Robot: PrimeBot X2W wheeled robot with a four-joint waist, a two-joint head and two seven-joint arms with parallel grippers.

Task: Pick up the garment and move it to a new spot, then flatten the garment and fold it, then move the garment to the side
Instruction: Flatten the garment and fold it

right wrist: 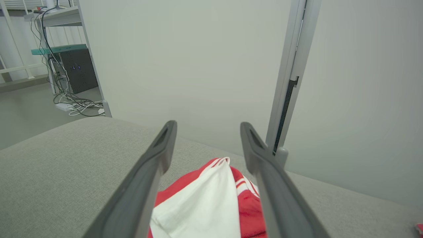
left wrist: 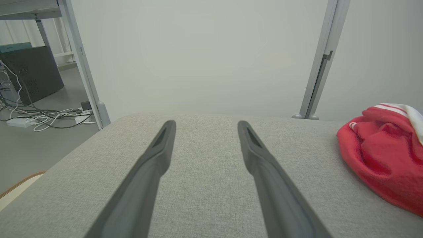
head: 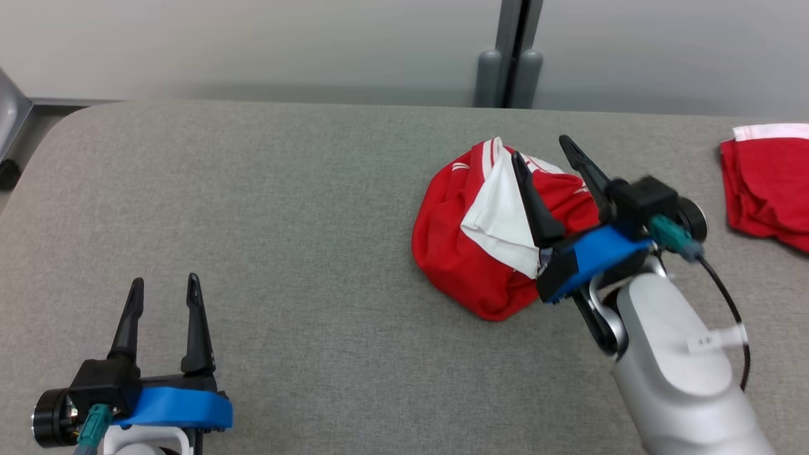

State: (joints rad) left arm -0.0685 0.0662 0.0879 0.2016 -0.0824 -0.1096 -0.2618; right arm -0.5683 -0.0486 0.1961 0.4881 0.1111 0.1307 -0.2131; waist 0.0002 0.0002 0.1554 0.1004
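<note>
Fingers of the left gripper [head: 164, 281] stand wide apart, holding nothing, at the front left of the desk [head: 303, 189]. Farther in, right of centre, the garment [head: 468, 259] lies bunched, red with white, and its folds hide its shape. The right gripper [head: 540, 148] hangs over it, spread wide and empty; whether it touches the fabric is unclear. A second red cloth [head: 768, 189] is cut off at the right edge. Behind, a post [head: 509, 57] stands against the wall [head: 253, 44].
</note>
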